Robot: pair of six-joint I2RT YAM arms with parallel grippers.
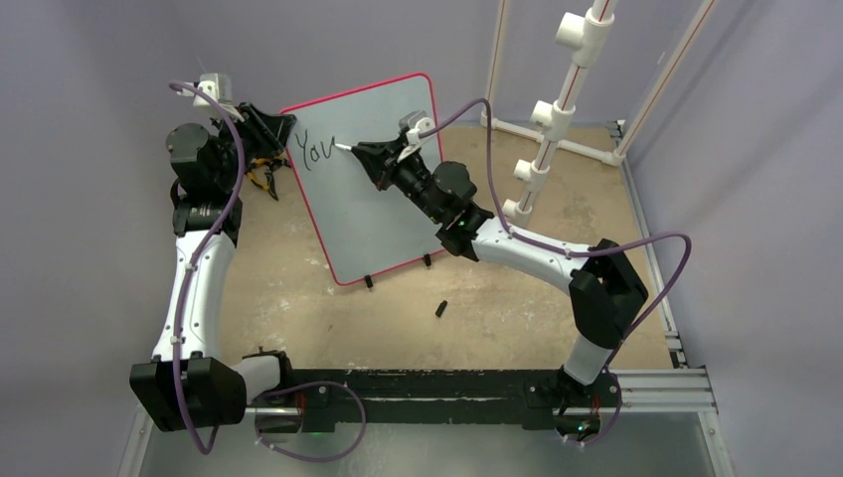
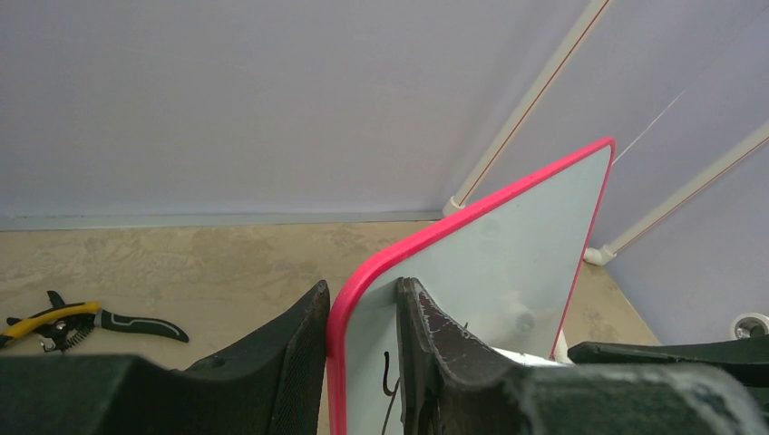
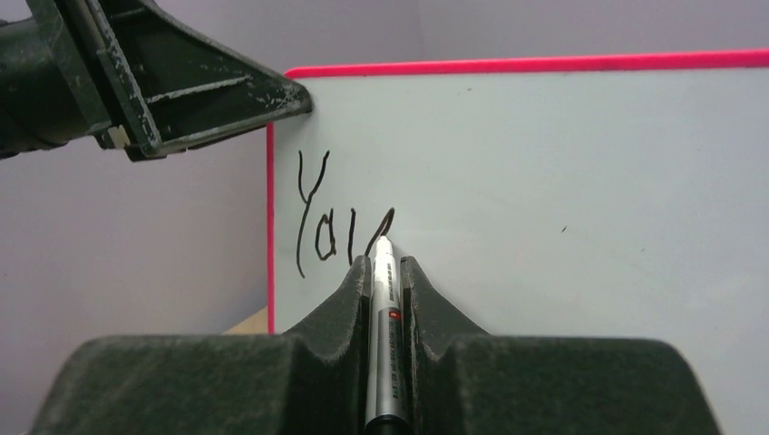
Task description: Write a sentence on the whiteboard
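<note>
My left claw (image 2: 365, 299) pinches the whiteboard (image 1: 383, 199) edge, right claw (image 3: 384, 272) clamps the marker (image 3: 385, 313), tip on the sentence (image 1: 316, 149): just "You".

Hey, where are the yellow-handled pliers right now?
In the top view, the pliers lie on the table at the far left, just left of the whiteboard and close to the left gripper clamping its corner.

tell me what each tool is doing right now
Left tool: closed on the whiteboard rim.
Right tool: closed on a marker.
</note>
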